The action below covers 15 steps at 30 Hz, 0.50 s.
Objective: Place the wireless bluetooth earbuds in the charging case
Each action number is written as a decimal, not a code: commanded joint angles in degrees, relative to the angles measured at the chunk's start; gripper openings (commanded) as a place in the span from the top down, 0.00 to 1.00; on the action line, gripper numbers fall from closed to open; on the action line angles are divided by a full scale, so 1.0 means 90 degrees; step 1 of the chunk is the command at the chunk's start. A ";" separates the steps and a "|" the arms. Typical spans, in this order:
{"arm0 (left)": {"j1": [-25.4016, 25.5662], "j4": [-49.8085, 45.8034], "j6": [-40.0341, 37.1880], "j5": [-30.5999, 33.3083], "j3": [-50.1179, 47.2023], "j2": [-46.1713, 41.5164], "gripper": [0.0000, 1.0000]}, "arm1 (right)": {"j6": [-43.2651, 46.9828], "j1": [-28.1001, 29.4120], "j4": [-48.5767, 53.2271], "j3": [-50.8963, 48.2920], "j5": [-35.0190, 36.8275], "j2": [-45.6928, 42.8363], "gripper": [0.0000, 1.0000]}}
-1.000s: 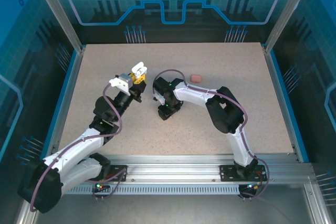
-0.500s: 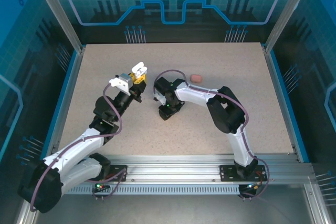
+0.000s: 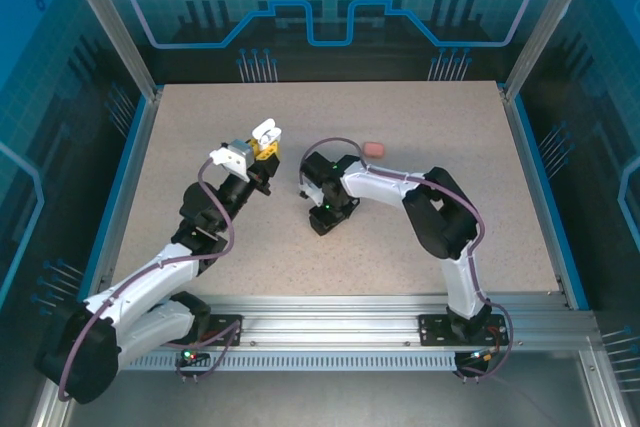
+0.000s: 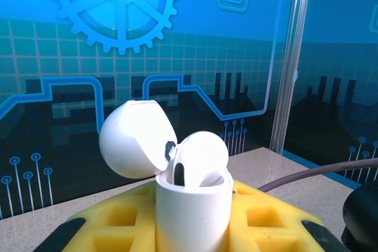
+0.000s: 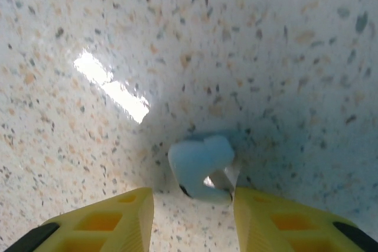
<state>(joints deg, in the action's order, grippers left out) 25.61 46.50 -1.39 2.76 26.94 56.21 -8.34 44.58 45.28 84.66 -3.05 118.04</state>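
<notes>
**Earbud case held open as second hand straddles a loose bud**

A speckled beige counter point(image 3: 480, 207) fills the blue-walled cell, with two arms bolted at its near edge. The left arm point(image 3: 150, 282) reaches toward the far middle of the counter, and the right arm point(image 3: 440, 217) bends leftward to the centre. The left hand point(image 3: 264, 139) is raised above the surface, its yellow fingers point(image 4: 118, 219) pressed against a white charging case point(image 4: 192, 210). The case stands upright between them, left of centre. Its lid point(image 4: 133, 140) is swung back to the left, and one white earbud point(image 4: 201, 154) sits in the open mouth, its rounded top above the rim.

Just to the right, the right hand point(image 3: 328, 219) points down at the counter. Seen from the wrist, its fingers point(image 5: 127, 216) are spread on either side of a second, loose white earbud point(image 5: 201, 166) lying on the surface. There is a clear gap on the left of that view. On the right, the bud is at or against the finger, and contact cannot be told.

A small salmon-pink oval piece point(image 3: 373, 149) lies on the counter farther back, right of both hands and apart from them.
</notes>
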 commanded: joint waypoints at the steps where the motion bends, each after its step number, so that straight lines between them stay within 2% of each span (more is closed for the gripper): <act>1: -0.0062 0.0115 0.0105 -0.0058 0.0330 0.0015 1.00 | -0.0176 0.0018 0.0103 -0.0094 0.0037 -0.0303 0.59; 7: -0.0062 0.0131 0.0132 -0.0068 0.0327 0.0044 1.00 | -0.0365 0.0059 0.0003 0.0136 0.0450 -0.0186 0.52; 15: -0.0067 0.0124 0.0115 -0.0048 0.0348 0.0034 1.00 | -0.0143 0.0095 0.0173 0.0555 0.0491 0.0252 0.52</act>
<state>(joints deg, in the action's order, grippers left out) 25.61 46.52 -1.37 2.76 27.64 56.64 -10.39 44.75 45.41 87.94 0.82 118.32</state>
